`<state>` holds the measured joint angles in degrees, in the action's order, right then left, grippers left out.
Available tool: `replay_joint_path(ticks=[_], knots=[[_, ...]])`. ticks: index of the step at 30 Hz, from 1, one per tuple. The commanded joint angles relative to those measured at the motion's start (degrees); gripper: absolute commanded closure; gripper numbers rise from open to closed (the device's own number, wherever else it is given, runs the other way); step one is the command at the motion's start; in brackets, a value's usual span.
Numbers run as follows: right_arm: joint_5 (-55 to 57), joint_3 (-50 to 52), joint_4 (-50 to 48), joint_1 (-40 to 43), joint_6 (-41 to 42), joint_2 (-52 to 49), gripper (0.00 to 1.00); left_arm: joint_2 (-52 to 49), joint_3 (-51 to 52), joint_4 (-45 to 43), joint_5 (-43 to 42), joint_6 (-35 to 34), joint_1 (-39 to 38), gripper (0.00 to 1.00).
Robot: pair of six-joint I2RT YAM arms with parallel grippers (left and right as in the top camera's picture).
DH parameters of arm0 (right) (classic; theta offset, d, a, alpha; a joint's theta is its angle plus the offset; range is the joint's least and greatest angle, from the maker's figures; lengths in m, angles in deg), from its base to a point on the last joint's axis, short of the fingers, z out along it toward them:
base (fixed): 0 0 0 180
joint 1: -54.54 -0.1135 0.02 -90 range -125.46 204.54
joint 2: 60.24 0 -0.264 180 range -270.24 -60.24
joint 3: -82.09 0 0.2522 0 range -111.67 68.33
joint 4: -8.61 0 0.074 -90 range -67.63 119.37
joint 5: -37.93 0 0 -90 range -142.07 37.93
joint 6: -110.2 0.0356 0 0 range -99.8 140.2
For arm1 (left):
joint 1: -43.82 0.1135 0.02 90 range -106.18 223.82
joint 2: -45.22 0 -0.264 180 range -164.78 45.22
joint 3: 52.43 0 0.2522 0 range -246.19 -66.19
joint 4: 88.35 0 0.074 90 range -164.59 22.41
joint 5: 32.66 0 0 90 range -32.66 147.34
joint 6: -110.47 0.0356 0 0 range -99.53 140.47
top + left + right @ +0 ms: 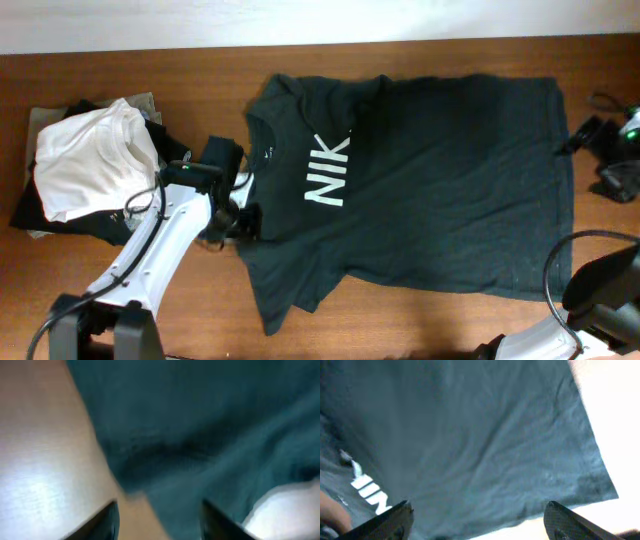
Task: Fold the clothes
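— What lies farthest out to the left of the left jaws?
— A white folded shirt [95,160] lying on dark garments [28,208], apart from the fingers, on the wooden table [120,70].

— And the left gripper [160,527] itself?
— Released. Its two fingers stand apart, low over the table. The wrist view is blurred, but the edge of the dark T-shirt [450,170] runs in between them, with cloth on one side and bare wood on the other.

— Does it touch the cloth?
— I cannot tell. From overhead it sits at the shirt's sleeve edge, near the collar.

— How does the shirt lie?
— Spread flat across the middle of the table, collar toward the left jaws and hem toward the right ones. The white letters [328,170] "NIK" lie just beyond the left fingers.

— And the right gripper [477,527]?
— Spread wide and holding nothing, raised above the hem end. Cloth fills the space ahead of its fingers, and a hem corner lies off to one side.

— Anything farther right?
— Only the right arm itself, with a green light, at the table's edge.
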<state>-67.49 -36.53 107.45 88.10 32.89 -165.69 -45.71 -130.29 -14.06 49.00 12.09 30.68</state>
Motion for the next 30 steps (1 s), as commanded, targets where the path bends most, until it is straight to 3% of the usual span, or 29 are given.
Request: replay_joint_path(ticks=[1, 5, 7, 10, 12, 15, 20, 22, 23, 25, 26, 30], knots=[[-9.11, 14.78, -0.22, -1.75, -10.38, -0.15, 0.19, -4.59, -0.61, -3.96, 1.92, 2.25, 0.09, 0.50], [-14.43, 25.64, -1.55, -15.54, -16.72, -0.13, 0.20, -5.05, -1.99, -0.98, 0.33, 3.13, 0.20, 0.50], [-14.14, 25.68, -8.35, -20.76, -9.53, -0.13, 0.19, -4.94, -4.76, 5.35, -8.68, 8.44, -0.79, 0.50], [-13.92, 24.50, -13.35, -14.03, -3.67, -0.13, 0.19, -4.96, -3.30, 7.19, -10.60, 12.39, -11.61, 0.50], [-13.94, 23.15, -13.57, -5.03, -3.61, -0.11, 0.18, -4.96, -2.25, 6.69, -6.23, 12.39, -23.89, 0.50], [-13.94, 23.15, -13.00, 3.23, -3.82, -0.11, 0.18, -6.29, -1.88, 4.15, -2.69, 14.19, -34.71, 0.42], [-13.97, 23.17, -12.50, 4.72, -4.26, -0.11, 0.18, -21.40, -1.64, -0.81, -1.25, 16.55, -38.10, 0.40], [-13.97, 23.17, -12.48, 4.72, -4.26, -0.11, 0.18, -22.73, -1.79, -1.31, -1.25, 16.65, -38.10, 0.53], [-13.97, 23.17, -12.48, 4.72, -4.26, -0.11, 0.18, -22.73, -2.78, -0.61, -2.43, 16.63, -38.10, 0.73], [-13.97, 23.17, -12.46, 4.72, -4.26, -0.11, 0.18, -22.73, -6.78, 4.22, -7.91, 16.65, -38.10, 0.95], [-13.97, 23.17, -12.48, 4.72, -4.26, -0.11, 0.18, -22.73, -9.92, 7.54, -12.44, 16.68, -38.10, 1.00], [-13.94, 23.17, -12.50, 4.72, -4.26, -0.13, 0.18, -22.73, -21.57, 16.13, -24.81, 16.87, -38.10, 0.99]])
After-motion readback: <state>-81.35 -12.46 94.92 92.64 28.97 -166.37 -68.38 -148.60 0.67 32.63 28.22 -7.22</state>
